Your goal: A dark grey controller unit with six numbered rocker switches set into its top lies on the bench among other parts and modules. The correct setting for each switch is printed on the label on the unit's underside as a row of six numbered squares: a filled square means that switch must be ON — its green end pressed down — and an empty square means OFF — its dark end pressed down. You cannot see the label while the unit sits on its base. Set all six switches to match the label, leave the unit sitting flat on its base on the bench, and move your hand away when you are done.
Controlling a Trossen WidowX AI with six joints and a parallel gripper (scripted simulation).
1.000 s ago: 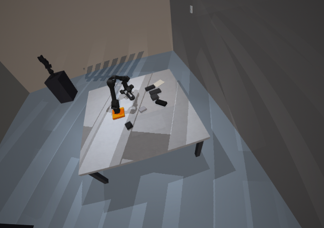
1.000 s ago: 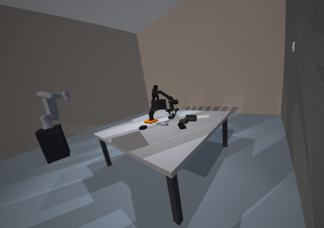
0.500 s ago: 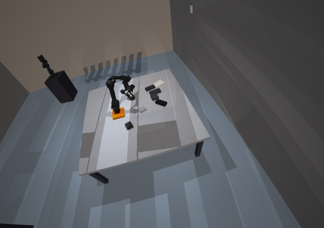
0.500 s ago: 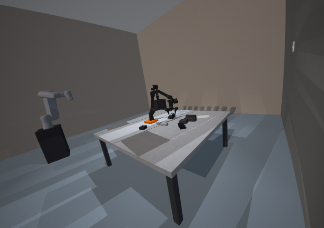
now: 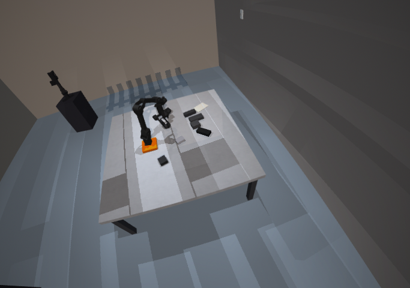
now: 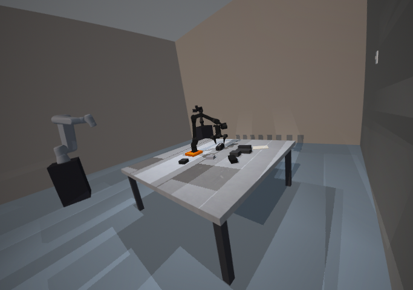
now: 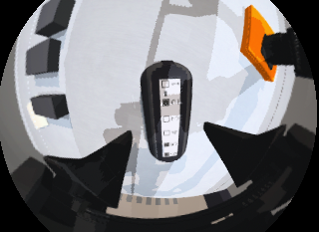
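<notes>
Observing the tool (image 5: 162, 121) (image 6: 219, 141) (image 7: 169, 130), we record its fingers wide apart, holding nothing. Between and just beyond the fingertips, in the wrist view, we see the dark controller unit (image 5: 163, 120) (image 6: 219, 147) (image 7: 167, 113), its label (image 7: 170, 117) facing us. We note the orange base plate (image 5: 143, 149) (image 6: 188, 154) (image 7: 252, 33) on the bench (image 5: 157, 183) (image 6: 248, 184) (image 7: 100, 58).

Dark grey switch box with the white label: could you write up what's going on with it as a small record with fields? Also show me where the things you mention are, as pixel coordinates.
object: dark grey controller unit (image 5: 166, 124) (image 6: 219, 147) (image 7: 169, 113)
side up: underside, white printed label (image 7: 167, 125) showing
squares, far end to near end in wrist view: empty, filled, empty, empty, filled, filled
switches: hidden
black parallel-jaw gripper (image 5: 162, 114) (image 6: 219, 143) (image 7: 169, 130): open, holding nothing
</notes>
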